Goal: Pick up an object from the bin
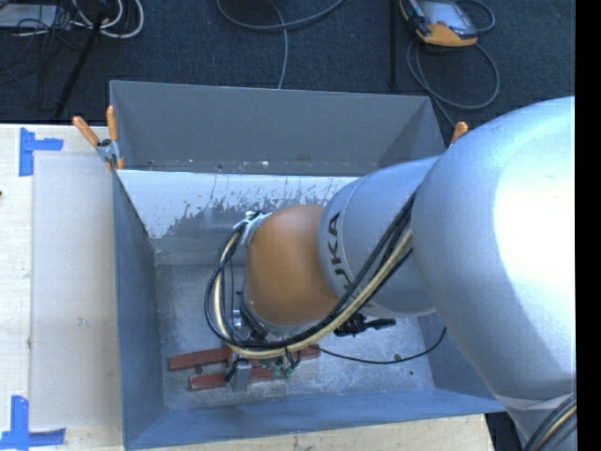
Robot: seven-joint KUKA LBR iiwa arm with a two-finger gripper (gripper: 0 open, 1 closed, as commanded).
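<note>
Two red-brown sticks point(198, 359) stretch lengthwise away to the view's left of the gripper point(240, 372), touching or just beside it; I cannot tell whether it is apart or together.

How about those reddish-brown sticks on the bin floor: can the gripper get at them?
Probably yes. The gripper is down at the bin floor right beside the sticks, and nothing seems to lie over them.

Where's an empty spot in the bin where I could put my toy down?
Free: the bin floor between the left wall and the arm, and the floor's front right part. Crowded: front left, where the gripper is down by two reddish-brown sticks.
</note>
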